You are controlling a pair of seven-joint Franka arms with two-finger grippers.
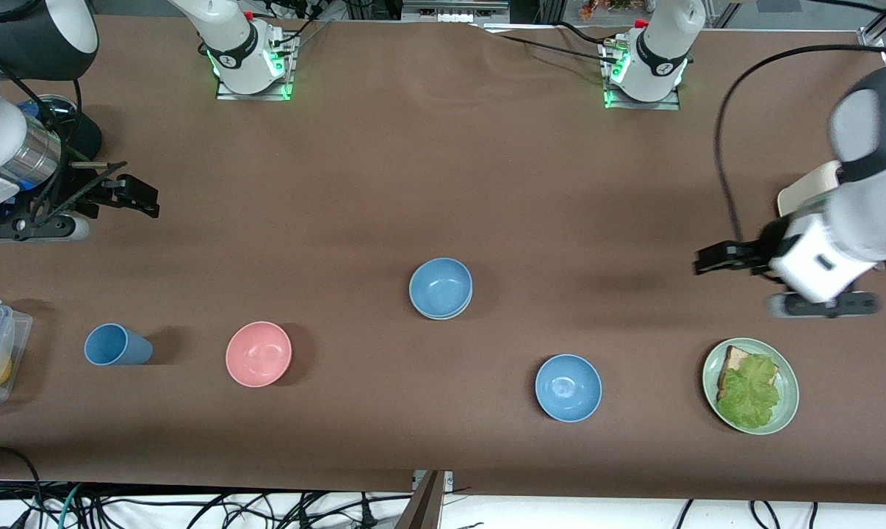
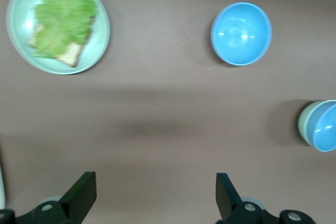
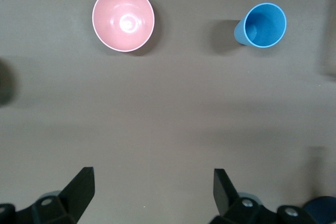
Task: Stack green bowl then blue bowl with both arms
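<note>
Steel-blue, the blue bowl (image 1: 441, 287) sat nested in the green bowl (image 1: 440, 314) at frame centre, stacking apparently done, while left gripper (image 1: 710, 258) and right gripper (image 1: 140, 197) hung wide open, empty.

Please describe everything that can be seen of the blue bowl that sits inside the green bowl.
The blue bowl is small, round, plain and dull steel blue, with a slightly glossy, plastic-like look. It stands upright and empty, nested in the green bowl, whose pale rim shows under it. The stack sits mid-table, farther from the front camera than the pink bowl. No end effector touches it.
</note>
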